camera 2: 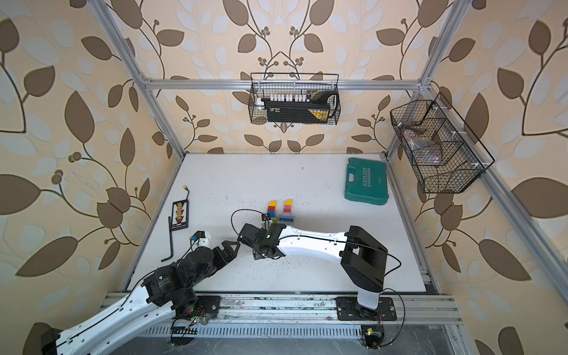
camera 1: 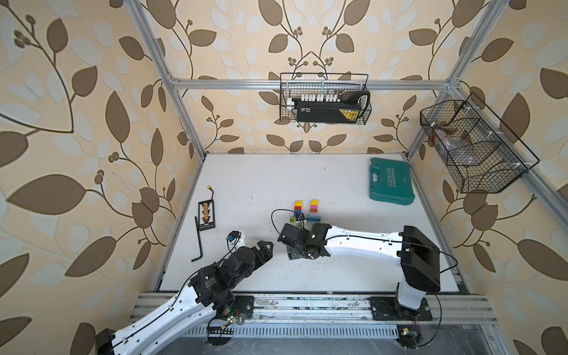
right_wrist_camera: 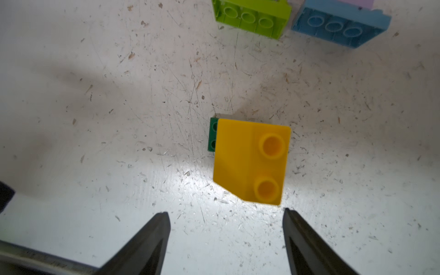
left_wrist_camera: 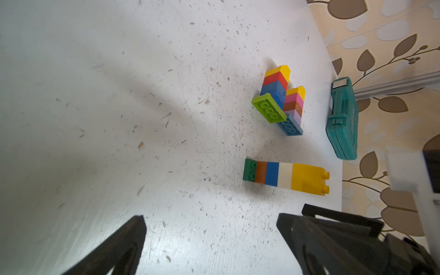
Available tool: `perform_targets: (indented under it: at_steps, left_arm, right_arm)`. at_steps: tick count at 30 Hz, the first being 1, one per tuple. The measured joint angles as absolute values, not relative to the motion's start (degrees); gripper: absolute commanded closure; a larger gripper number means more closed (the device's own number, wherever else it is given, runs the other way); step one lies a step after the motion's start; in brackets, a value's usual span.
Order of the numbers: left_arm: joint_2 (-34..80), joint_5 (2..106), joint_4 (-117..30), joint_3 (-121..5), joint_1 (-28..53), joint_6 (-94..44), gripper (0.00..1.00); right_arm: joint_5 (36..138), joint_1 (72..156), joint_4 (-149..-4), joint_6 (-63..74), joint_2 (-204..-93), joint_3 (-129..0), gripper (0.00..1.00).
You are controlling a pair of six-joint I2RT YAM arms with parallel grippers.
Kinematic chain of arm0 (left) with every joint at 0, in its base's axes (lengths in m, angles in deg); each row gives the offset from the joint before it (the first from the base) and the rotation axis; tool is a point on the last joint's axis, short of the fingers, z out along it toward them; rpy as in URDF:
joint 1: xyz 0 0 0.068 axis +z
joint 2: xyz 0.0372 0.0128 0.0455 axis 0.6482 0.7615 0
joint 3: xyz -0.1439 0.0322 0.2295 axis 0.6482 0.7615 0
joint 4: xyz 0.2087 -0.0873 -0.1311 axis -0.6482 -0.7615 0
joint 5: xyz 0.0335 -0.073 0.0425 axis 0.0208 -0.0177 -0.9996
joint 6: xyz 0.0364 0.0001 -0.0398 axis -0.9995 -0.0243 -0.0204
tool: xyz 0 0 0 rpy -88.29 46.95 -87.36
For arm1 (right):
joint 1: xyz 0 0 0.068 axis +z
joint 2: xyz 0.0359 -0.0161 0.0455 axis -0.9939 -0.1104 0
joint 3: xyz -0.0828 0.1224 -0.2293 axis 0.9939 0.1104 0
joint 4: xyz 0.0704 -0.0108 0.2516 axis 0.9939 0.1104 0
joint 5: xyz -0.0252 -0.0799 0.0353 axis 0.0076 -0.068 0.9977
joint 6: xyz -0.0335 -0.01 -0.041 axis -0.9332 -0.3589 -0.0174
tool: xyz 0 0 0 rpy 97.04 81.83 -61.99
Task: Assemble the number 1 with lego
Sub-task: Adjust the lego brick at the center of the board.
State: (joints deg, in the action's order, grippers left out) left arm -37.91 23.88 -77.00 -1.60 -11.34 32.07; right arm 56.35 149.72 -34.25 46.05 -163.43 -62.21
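five-brick stack (left_wrist_camera: 285,177): green, brown, blue, white, yellow; on the table (left_wrist_camera: 119,107), nothing holding it.
right gripper (right_wrist_camera: 226,211): your jaws are apart with nothing between them, tips just short of the stack's yellow end.
left gripper (left_wrist_camera: 212,217): your jaws are spread wide and empty over bare table.
lime-based stack (left_wrist_camera: 273,88), blue-based stack (left_wrist_camera: 294,104): side by side just beyond the five-brick stack.

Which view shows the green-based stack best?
Left wrist: the stack shows side-on, all five layers, green to yellow. Right wrist sees only its yellow top and a green edge. In both top views the right arm mostly hides it.
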Motion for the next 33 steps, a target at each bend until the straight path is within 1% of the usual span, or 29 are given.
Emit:
perform_targets:
  at_steps: [3, 8, 16, 22, 25, 26, 29, 31, 33]
  left_arm:
    - [-37.8, 23.9, -77.0, -1.6, -11.3, 32.1, 0.01]
    - [-36.9, 23.9, -77.0, -1.6, -11.3, 32.1, 0.01]
    - [-36.3, 23.9, -77.0, -1.6, -11.3, 32.1, 0.01]
    - [-36.3, 23.8, -76.9, -1.6, -11.3, 32.0, 0.01]
    - [-36.1, 23.8, -76.9, -1.6, -11.3, 32.0, 0.01]
    - [-36.1, 23.8, -76.9, -1.6, -11.3, 32.0, 0.01]
    - [-36.0, 23.8, -76.9, -1.6, -11.3, 32.0, 0.01]
    - [-36.0, 23.8, -76.9, -1.6, -11.3, 32.0, 0.01]
    - [-36.0, 23.8, -76.9, -1.6, -11.3, 32.0, 0.01]
  right_arm:
    - [55.0, 149.5, -36.8, 47.3, -163.4, -59.9, 0.27]
    - [52.9, 149.2, -38.9, 48.2, -163.5, -59.7, 0.32]
    - [53.2, 145.8, -42.0, 48.3, -164.4, -59.7, 0.41]
    - [53.2, 145.4, -42.6, 47.9, -166.0, -59.8, 0.47]
    - [53.2, 145.1, -42.3, 47.8, -167.2, -60.1, 0.59]
    - [53.2, 145.0, -42.1, 47.9, -167.4, -60.2, 0.66]
    - [52.8, 144.5, -41.4, 47.8, -167.4, -60.3, 0.81]
    - [52.8, 144.2, -40.7, 47.8, -167.4, -60.4, 0.85]
    - [53.0, 143.8, -38.8, 48.0, -167.2, -60.6, 0.87]
